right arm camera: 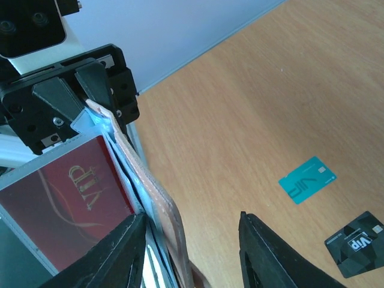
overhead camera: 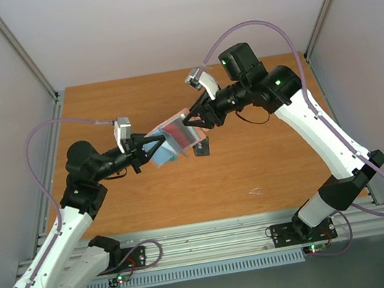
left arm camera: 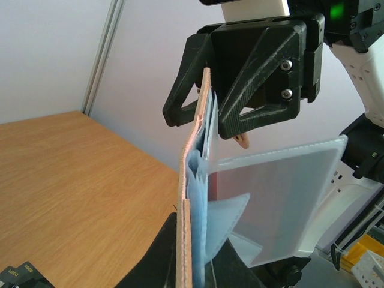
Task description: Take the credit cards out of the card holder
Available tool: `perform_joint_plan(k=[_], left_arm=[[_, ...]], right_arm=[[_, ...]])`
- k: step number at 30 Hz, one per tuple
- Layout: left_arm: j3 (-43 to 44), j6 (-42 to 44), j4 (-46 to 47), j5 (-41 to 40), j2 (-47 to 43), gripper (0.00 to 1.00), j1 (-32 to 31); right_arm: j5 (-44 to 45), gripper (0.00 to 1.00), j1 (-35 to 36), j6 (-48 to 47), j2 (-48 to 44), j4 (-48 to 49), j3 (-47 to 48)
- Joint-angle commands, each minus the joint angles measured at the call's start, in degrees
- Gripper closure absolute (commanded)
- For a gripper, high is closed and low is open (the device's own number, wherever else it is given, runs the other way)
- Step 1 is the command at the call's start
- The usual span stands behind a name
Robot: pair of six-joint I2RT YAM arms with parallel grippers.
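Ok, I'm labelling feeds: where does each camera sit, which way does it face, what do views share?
Top external: above and behind, facing down on the table; left arm, right arm show.
Left wrist: on the left gripper, facing the card holder edge-on; own fingers show.
Right wrist: on the right gripper, facing the red card; own fingers show.
Shared: all see the card holder.

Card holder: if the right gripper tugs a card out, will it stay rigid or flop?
Probably floppy: the card holder bows along its edge and its clear sleeve fans out sideways. Likely light, since the left gripper holds it aloft by one end.
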Motion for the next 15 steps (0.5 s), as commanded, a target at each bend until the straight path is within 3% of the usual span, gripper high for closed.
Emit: perform_joint_plan(k=[1, 11, 15], left_arm=[[-0.1, -0.1, 3.8, -0.5, -1.1, 1.0, -0.3], [-0.3, -0.8, 3.3, -1.8, -0.7, 1.0, -0.3], [-0.3, -1.0, 2.8, -2.7, -0.5, 1.0, -0.2]], right_arm=[[-1.6, 0.55, 1.7, 0.1, 0.9, 0.4, -0.7], [-1.0, 0.51, 3.1, 1.8, 1.8, 0.4, -1.3], [4.5, 0.5, 3.9, 4.5, 1.9, 0.5, -1.3]])
